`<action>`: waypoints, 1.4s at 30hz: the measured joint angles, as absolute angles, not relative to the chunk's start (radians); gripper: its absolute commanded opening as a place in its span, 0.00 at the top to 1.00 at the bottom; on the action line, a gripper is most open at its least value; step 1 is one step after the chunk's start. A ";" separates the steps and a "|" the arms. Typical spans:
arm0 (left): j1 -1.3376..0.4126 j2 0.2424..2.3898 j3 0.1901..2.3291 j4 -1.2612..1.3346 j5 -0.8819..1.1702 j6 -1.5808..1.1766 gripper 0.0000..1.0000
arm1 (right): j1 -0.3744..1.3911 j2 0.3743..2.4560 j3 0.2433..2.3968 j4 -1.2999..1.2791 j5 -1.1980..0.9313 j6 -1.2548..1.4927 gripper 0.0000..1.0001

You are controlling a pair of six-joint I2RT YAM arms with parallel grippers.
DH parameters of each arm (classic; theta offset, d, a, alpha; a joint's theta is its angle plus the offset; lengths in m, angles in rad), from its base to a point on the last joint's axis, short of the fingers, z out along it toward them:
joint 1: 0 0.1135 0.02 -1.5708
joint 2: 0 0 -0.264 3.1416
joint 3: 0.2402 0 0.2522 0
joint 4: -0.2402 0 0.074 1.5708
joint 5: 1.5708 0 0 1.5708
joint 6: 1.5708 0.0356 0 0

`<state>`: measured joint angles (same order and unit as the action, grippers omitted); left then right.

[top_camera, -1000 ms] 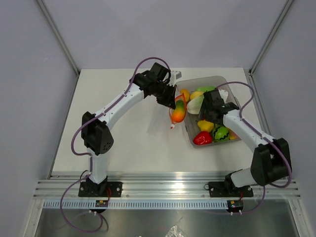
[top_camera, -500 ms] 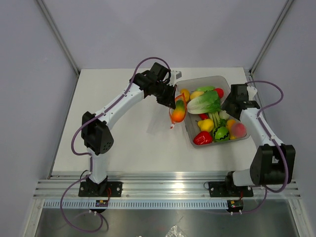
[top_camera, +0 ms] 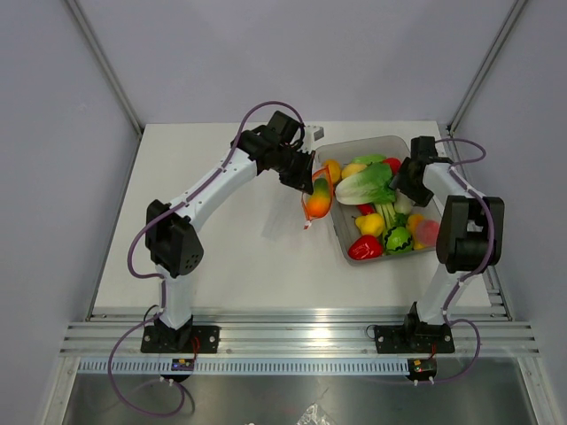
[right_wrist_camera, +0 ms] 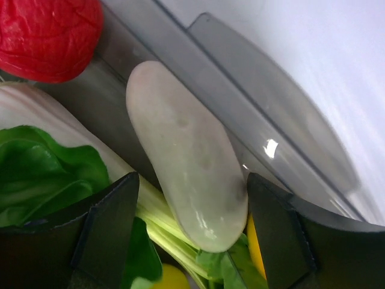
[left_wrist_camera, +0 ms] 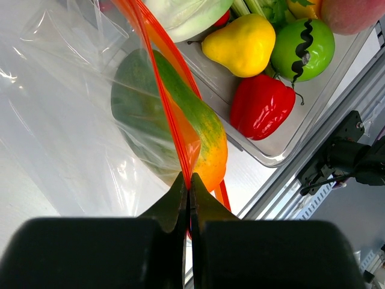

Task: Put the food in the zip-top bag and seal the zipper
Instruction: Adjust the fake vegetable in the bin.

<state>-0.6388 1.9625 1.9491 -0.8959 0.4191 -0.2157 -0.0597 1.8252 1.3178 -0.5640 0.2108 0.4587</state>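
Pinching the zipper between fully closed fingers, the left claw holds the bag by its red-orange strip. The strip runs straight up and away from the fingertips in the left wrist view. The clear film hangs slack to the left of it. A mango, green fading to orange, lies inside the bag and shows through the plastic to the left of the strip and through the open mouth to the right of it. From above, the bag and mango hang above the worktop just beside the left wall of the tub, under the left claw.

The rest of the food is in the tub. A yellow pear, a striped green fruit and a red pepper lie close together at its near end, with a peach to their right. A lettuce lies across the middle.

The right claw is down in the far right part of the tub with its fingers wide apart. It straddles a white piece, a smooth oblong resting against the tub wall. The left finger stands clear of it, and the right finger is just beside it. The claw has not closed on it. Green leaves and pale stalks lie beneath the white piece, and a red fruit sits beyond it.
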 measured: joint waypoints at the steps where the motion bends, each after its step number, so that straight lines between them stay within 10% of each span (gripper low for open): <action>1: -0.637 1.963 1.949 -0.896 0.419 -0.215 1.00 | -0.060 1.842 1.322 -0.560 0.190 0.457 0.22; 8: -0.635 1.963 1.949 -0.896 0.420 -0.215 1.00 | -0.065 1.871 1.323 -0.542 0.137 0.443 0.73; 20: -0.635 1.963 1.949 -0.892 0.442 -0.216 1.00 | -0.067 1.508 1.240 -0.542 0.192 0.466 0.73; 29: -0.633 1.963 1.970 -0.888 0.447 -0.216 1.00 | -0.054 1.258 0.978 -0.490 -0.025 0.479 0.67; 35: -0.633 1.963 1.971 -0.888 0.453 -0.220 1.00 | 0.029 1.267 0.943 -0.485 -0.088 0.472 0.18; 42: -0.633 1.962 1.971 -0.888 0.453 -0.222 1.00 | 0.059 1.209 0.965 -0.521 -0.035 0.471 0.22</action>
<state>-0.6327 1.9621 1.9705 -0.8875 0.4534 -0.2218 0.0593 1.2091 0.9653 -0.5213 -0.0345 0.4713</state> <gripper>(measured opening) 0.005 0.824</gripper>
